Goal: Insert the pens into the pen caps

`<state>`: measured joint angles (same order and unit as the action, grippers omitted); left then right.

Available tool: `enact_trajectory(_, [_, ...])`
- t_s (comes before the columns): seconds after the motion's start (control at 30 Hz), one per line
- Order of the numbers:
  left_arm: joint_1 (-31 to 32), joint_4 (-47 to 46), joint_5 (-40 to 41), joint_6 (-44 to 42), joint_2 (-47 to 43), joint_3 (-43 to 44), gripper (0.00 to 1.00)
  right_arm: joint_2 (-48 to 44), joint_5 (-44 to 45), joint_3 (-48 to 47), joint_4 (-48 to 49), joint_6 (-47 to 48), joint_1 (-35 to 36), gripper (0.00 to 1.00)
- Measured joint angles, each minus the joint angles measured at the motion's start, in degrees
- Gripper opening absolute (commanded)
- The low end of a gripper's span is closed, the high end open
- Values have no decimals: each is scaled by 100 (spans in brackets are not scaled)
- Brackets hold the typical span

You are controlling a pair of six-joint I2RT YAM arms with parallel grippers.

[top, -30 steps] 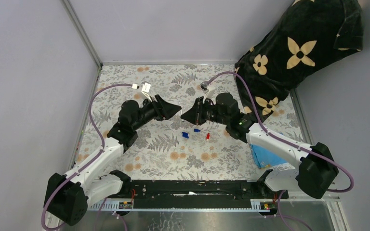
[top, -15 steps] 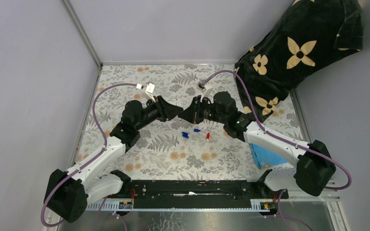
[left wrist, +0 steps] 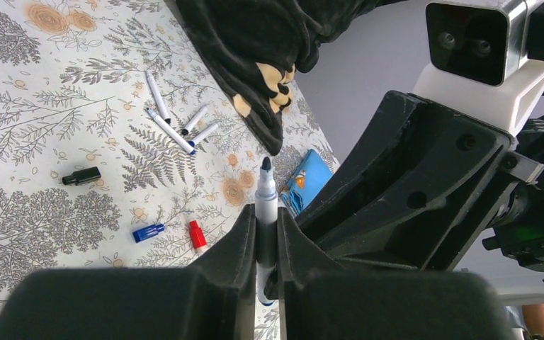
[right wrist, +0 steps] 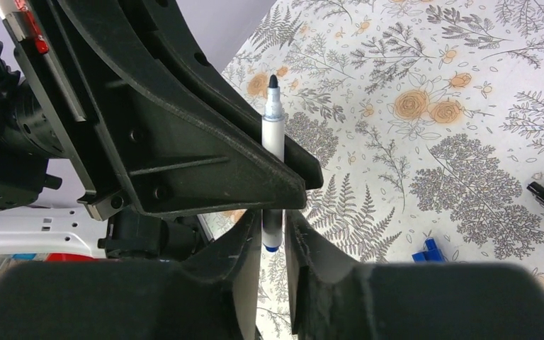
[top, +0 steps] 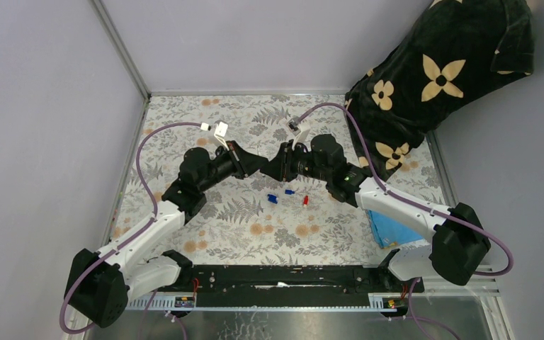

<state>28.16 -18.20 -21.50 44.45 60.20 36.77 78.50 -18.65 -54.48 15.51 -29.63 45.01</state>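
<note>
Above the middle of the floral table [top: 184, 127] my two grippers meet tip to tip. An uncapped white pen [left wrist: 266, 191] with a dark tip stands between the left gripper's [left wrist: 266, 216] fingers, which are shut on its barrel. In the right wrist view the same pen [right wrist: 273, 134] runs down between the right gripper's [right wrist: 273, 219] fingers, which have let go of its blue lower end. From above, the left gripper [top: 258, 164] and right gripper [top: 278, 168] hide the pen. On the table lie a black cap [left wrist: 81, 176], a blue cap [left wrist: 147, 232] and a red cap [left wrist: 197, 235]. Several loose pens [left wrist: 171, 132] lie farther off.
A dark cloth with pale flowers [top: 439, 78] covers the back right corner. A blue packet [top: 389, 230] lies at the right side near the right arm. Grey walls close the table at the left and back.
The two grippers have come together over the table's middle. The left gripper, open a second ago, has shut on the pen that the right gripper has just let go of.
</note>
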Motion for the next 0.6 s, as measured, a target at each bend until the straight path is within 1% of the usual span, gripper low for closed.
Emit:
enact_trajectory(0.07, [0,37,9,-39,0,26,0,0,20,0,-15,24,0,44])
enact_trajectory(0.1, [0,103,31,-72,0,57,0,0,59,-2,-33,33,0,47])
enact_trajectory(0.3, [4,667,409,-564,-120,313,0,-131,428,-4,-494,334,2,58])
enact_trajectory(0.43, [4,1167,796,-1021,-420,459,0,-514,920,7,-960,645,7,72])
enact_trajectory(0.47, [4,1268,890,-1143,-498,479,0,-619,1097,9,-1069,737,7,73])
enact_trajectory(0.53, [4,1473,1045,-1381,-654,507,0,-778,1528,13,-1259,935,11,70])
enact_trajectory(0.57, [4,1602,1126,-1497,-721,527,0,-820,1727,28,-1309,1047,11,71])
enact_trajectory(0.6, [4,1698,1178,-1587,-763,542,0,-859,1978,94,-1327,1174,11,80])
